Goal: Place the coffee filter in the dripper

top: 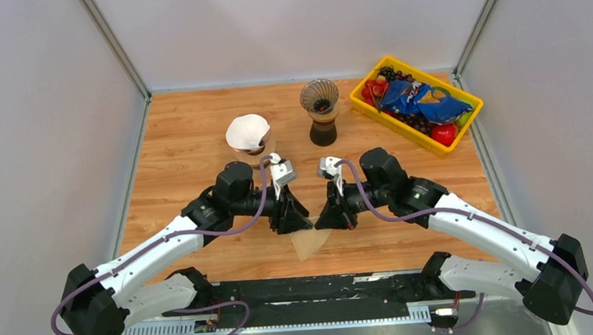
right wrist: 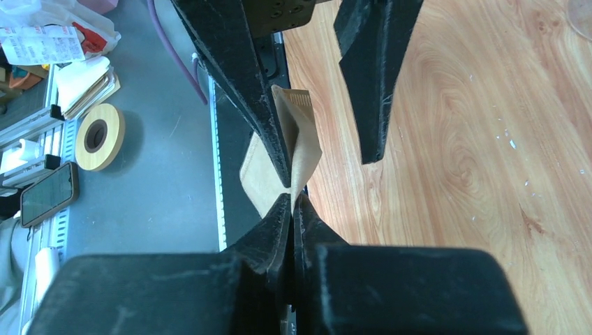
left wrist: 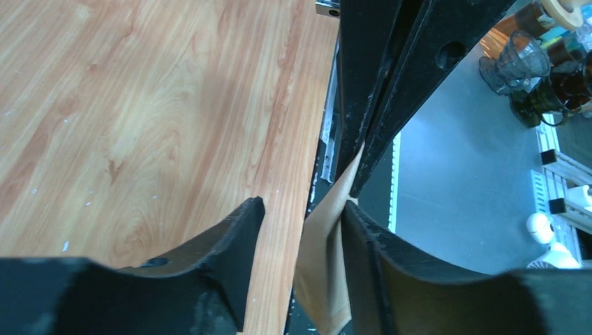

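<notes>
Wooden table (top: 188, 148) bears fruit-filled yellow bin (top: 386, 122), glass dripper (top: 319, 98).

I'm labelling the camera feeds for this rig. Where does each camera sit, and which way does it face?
Top: above and behind the arms, looking down on the wooden table; both arms show.
Left wrist: on the left arm, facing the right arm past its own parted fingers.
Right wrist: on the right arm, facing the left arm, its fingers pinching the paper filter.
Shared: both wrist views show that filter and the opposite arm's fingers.
</notes>
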